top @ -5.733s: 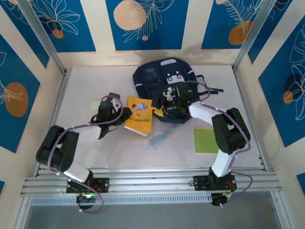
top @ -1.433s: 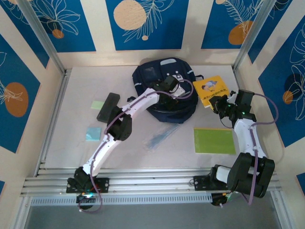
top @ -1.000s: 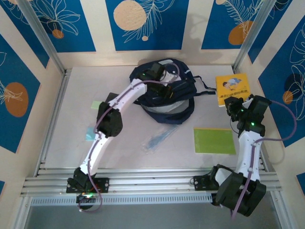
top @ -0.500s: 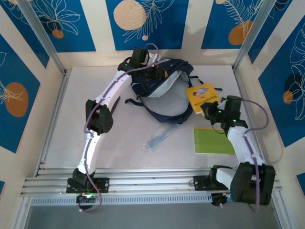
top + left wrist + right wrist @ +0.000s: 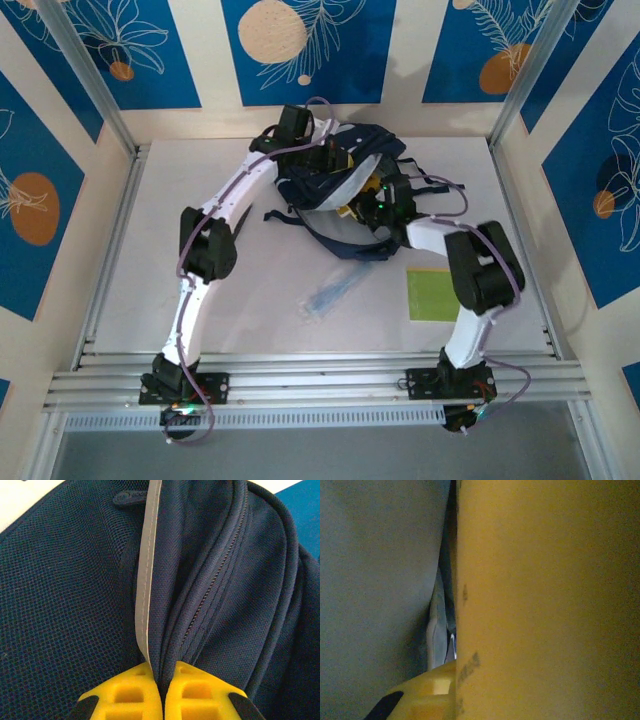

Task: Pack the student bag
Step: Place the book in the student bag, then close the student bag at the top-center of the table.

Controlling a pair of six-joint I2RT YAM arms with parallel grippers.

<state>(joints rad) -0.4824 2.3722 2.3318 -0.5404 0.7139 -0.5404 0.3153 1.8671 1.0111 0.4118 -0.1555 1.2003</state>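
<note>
**Student bag [image 5: 352, 243] held open at the far middle of the table [image 5: 250, 330], with 2 arms on it.**

The left gripper [image 5: 322, 152] was clamped tight on a fold of the bag's navy fabric at its far upper edge. In the left wrist view its yellow fingers [image 5: 125, 695] pressed together on the cloth, just beside a thin grey stripe [image 5: 145, 580]. The bag's mouth gaped, showing pale lining [image 5: 345, 185]. The right gripper [image 5: 372, 203] reached into that mouth, closed on a yellow book [image 5: 545, 600]. In the right wrist view the book's cover lay close against the grey lining. Nearer the arm bases and apart from the bag, a green sheet [image 5: 430, 294] and a clear plastic pouch [image 5: 328, 296] lay flat on the table.
</note>
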